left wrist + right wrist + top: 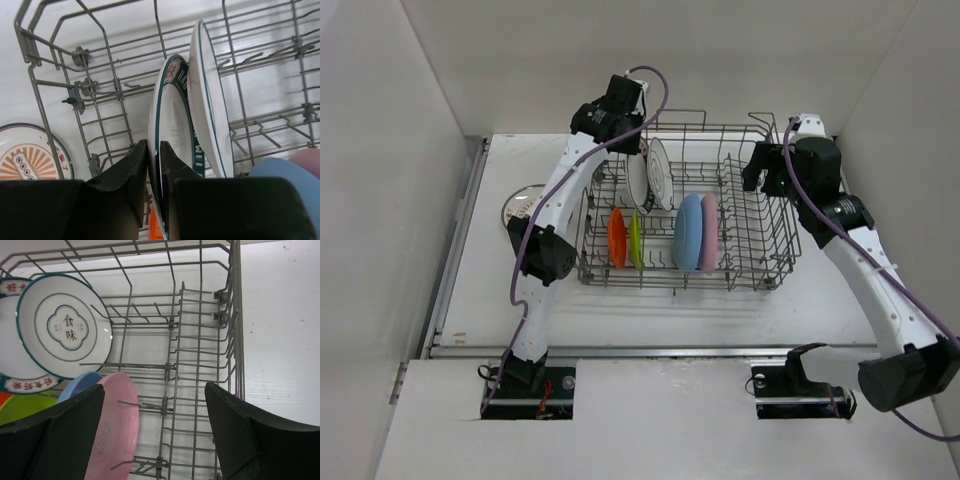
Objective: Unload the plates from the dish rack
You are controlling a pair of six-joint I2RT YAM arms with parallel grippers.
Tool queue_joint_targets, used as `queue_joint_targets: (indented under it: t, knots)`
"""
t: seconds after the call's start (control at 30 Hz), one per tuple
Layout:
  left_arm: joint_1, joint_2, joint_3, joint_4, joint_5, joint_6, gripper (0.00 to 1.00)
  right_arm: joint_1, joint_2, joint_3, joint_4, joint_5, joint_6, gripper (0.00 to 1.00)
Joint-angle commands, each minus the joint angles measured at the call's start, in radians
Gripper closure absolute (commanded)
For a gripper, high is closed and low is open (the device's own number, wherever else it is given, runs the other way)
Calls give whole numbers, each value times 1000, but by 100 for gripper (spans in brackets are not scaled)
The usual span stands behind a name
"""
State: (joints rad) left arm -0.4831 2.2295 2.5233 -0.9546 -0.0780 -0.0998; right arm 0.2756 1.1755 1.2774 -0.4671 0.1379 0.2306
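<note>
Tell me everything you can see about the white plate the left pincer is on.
The white plate is round and glossy, ceramic by its look, with a dark-green edge line and a green band bearing white lettering and a reddish mark. It stands on edge in the dish rack, close beside a second white plate; whether they touch is unclear. The left pincer is shut on its rim, one finger on each face.

This is a robot test cell in a lab: plain white panels (380,200) box in a white worktop (480,300), a left arm (555,200) and a right arm (875,285) are bolted at its near edge with purple cables (664,95) trailing, and a wire dish rack (757,238) of plates (689,230) stands on it.
</note>
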Motion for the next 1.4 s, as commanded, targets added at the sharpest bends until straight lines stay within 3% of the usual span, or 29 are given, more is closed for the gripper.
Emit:
queue_joint_targets:
  t: [0.0,0.23,0.33,0.57,0.63,0.77,0.9,0.97,1.23,1.37]
  knots:
    - [-15,-136,114,111,50,9,100,2,36,97,-53,49,-8,13]
    - [-3,-197,66,86,-6,54,100,-19,111,201,-108,12,39,11]
    - [43,-241,66,86,-31,77,100,-29,165,284,-155,46,39,11]
    - [155,-309,2,59,-52,56,100,-61,174,274,-154,63,49,9]
    - [281,-341,-67,47,-1,11,100,-61,174,263,-154,63,49,9]
    - [534,-378,-251,66,321,-98,100,-91,174,244,-154,63,49,9]
    - [713,-346,-371,111,519,-117,100,-111,184,234,-128,43,49,8]
    - [761,-291,-396,111,585,-77,100,-121,210,224,-119,34,49,8]
    - [781,-61,-409,39,677,55,100,-141,279,182,-92,34,39,8]
    - [790,-5,-431,10,583,112,100,-141,279,105,-42,34,39,8]
